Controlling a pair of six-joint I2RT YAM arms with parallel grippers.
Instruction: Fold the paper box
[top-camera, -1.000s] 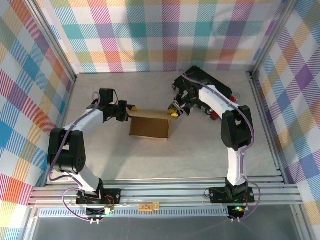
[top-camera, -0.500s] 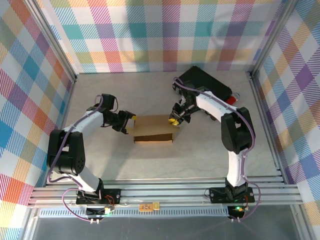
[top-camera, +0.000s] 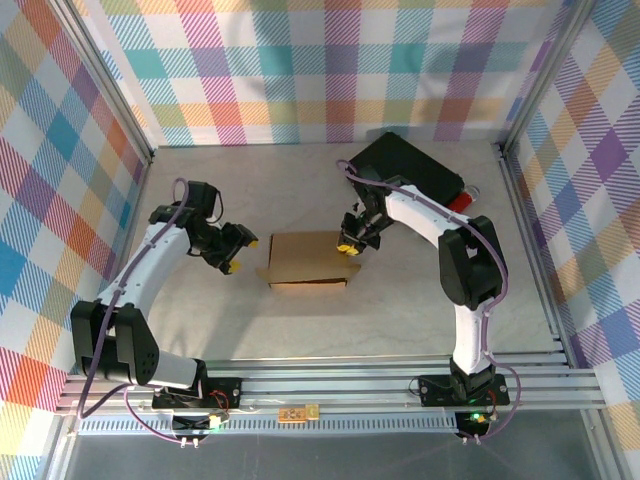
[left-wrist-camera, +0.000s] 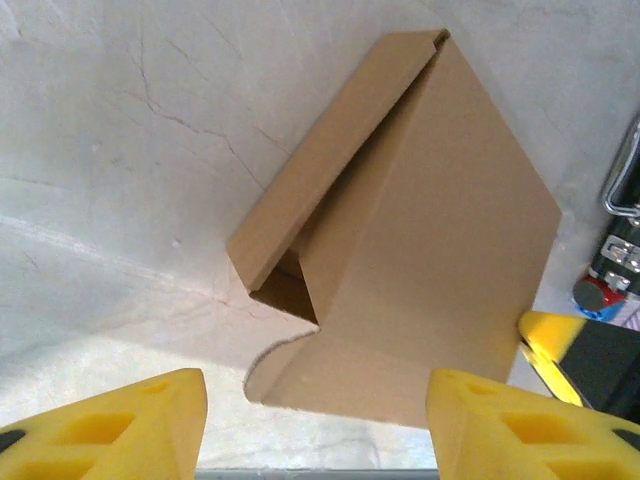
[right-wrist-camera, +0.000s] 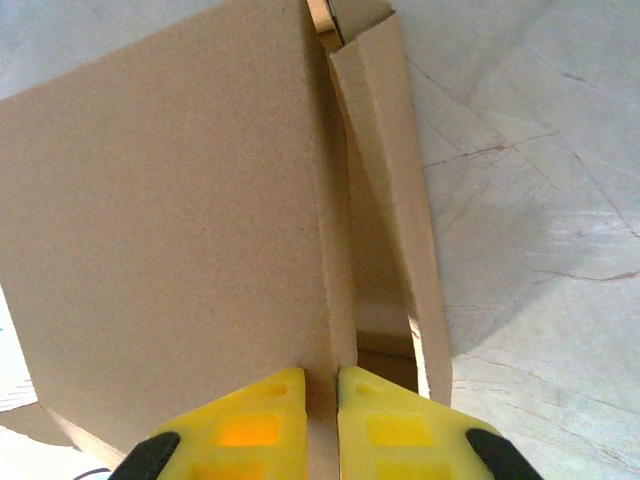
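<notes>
The brown cardboard paper box (top-camera: 308, 259) lies mid-table, its broad lid panel folded down over the shallow body. My right gripper (top-camera: 350, 244) is at its right edge; in the right wrist view the yellow fingers (right-wrist-camera: 250, 425) are shut on the edge of the lid panel (right-wrist-camera: 170, 230), with a raised side wall (right-wrist-camera: 395, 190) just to the right. My left gripper (top-camera: 232, 252) hangs open to the left of the box, apart from it. The left wrist view shows the box (left-wrist-camera: 420, 250) ahead, a gap under its side flap (left-wrist-camera: 285, 285), and wide-spread yellow fingertips (left-wrist-camera: 110, 425).
A black rectangular case (top-camera: 410, 170) lies at the back right behind the right arm, with a red item (top-camera: 460, 200) beside it; its metal latch (left-wrist-camera: 622, 180) peeks in at the left wrist view's right edge. Plaid walls and aluminium rails enclose the pale table (top-camera: 300, 330).
My left gripper has let go of the box's left edge and drawn back to the left. The lid panel has come down over the box. The right gripper keeps its hold.
</notes>
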